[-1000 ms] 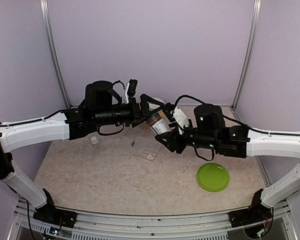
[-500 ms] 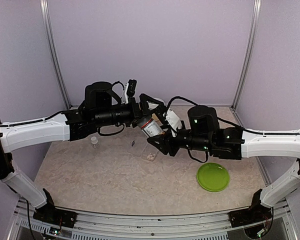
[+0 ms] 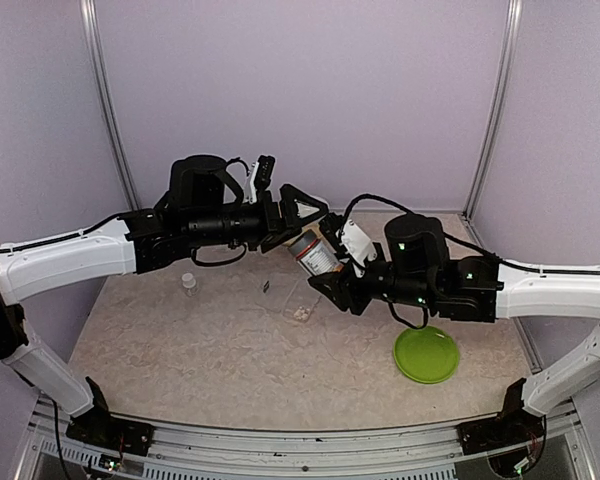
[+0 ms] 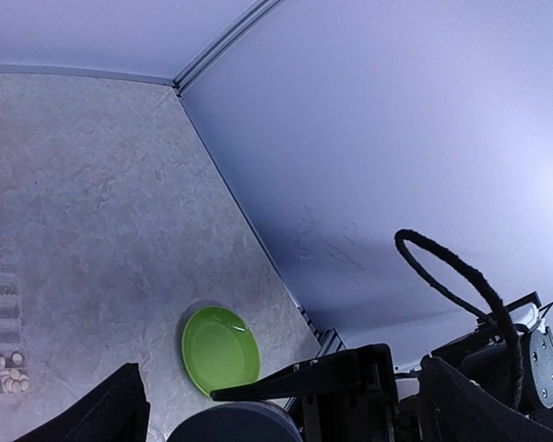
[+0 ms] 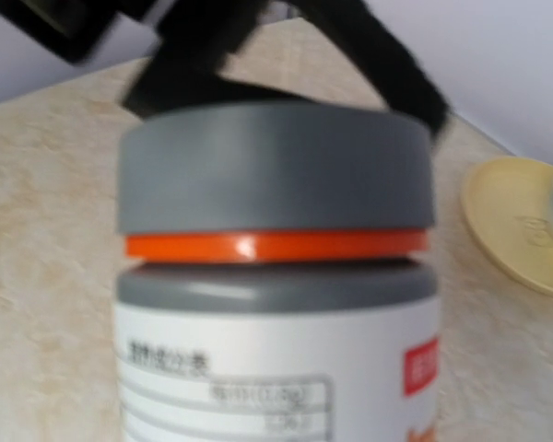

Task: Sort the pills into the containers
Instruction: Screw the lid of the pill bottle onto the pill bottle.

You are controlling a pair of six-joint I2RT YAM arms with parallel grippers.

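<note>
Pills [image 3: 302,313]: we record a small cluster of whitish pellets in the near end of the box [image 3: 296,296]. They lie on the table [image 3: 180,350], below both grippers and touching neither.

From left to right we list:

- Vial [image 3: 188,284]: small, clear and upright, well left of the box.
- Dark scrap [image 3: 267,287]: tiny, between vial and box. We cannot tell what it is.
- Box: flat, rectangular, hard clear plastic, nearly see-through, ribbed by compartment walls.
- Left gripper [image 3: 302,218]: black, jaws spread wide and grasping nothing, its fingers to either side of the bottle's cap. We cannot tell whether they touch it.
- Bottle [image 3: 315,250]: round and tilted, raised over the far end of the box. It has a white printed label, a glossy orange ring and a smooth grey cap.
- Right gripper [image 3: 330,270]: black, clamped on the bottle's body.
- Plate [image 3: 426,354]: round, shallow, glossy green, on the table well right of the box.
- Table: beige with marbled veining, matt.
</note>
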